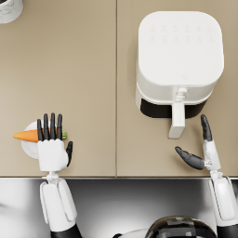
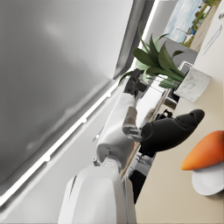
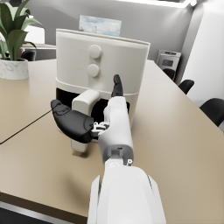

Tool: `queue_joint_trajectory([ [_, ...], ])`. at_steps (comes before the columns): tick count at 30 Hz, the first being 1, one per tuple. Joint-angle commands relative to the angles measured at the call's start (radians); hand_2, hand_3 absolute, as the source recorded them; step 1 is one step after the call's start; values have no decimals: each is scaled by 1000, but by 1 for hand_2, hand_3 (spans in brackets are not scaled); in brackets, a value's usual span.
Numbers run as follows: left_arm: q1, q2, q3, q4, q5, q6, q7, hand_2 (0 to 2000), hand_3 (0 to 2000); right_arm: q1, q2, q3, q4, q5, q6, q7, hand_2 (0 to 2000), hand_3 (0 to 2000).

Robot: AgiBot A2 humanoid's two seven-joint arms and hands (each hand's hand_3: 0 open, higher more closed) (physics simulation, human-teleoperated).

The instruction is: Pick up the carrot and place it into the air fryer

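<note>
The orange carrot (image 1: 27, 135) lies on a small white plate (image 1: 28, 148) at the table's near left, tip pointing left. My left hand (image 1: 52, 139) hovers over its green end with fingers stretched straight across it and the thumb out to the side. The left wrist view shows the thumb (image 2: 171, 130) clear of the carrot (image 2: 205, 151) and plate (image 2: 209, 180). The white air fryer (image 1: 179, 56) stands at the back right, its handle (image 1: 177, 122) pointing toward me. My right hand (image 1: 202, 149) is spread just right of the handle, holding nothing; in the right wrist view this hand (image 3: 98, 120) sits beside the handle (image 3: 83, 107).
A potted plant in a marbled white pot (image 1: 9, 9) stands at the far left corner, and it also shows in the left wrist view (image 2: 192, 83). The table's near edge (image 1: 116, 176) runs just behind both wrists. Bare tan tabletop lies between the plate and the fryer.
</note>
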Motion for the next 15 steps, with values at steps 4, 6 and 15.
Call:
queue_joint_trajectory([
  [4, 73, -35, -65, 94, 182, -115, -43, 0, 0, 10, -13, -4, -3, 0, 0, 0, 0, 0],
  [6, 89, -42, -75, 136, 273, -136, -49, 0, 0, 8, -16, -1, -8, 0, 0, 0, 0, 0],
  [15, 152, -55, -32, 341, 549, -160, -60, 0, 0, 16, -37, -2, -14, 0, 0, 0, 0, 0],
])
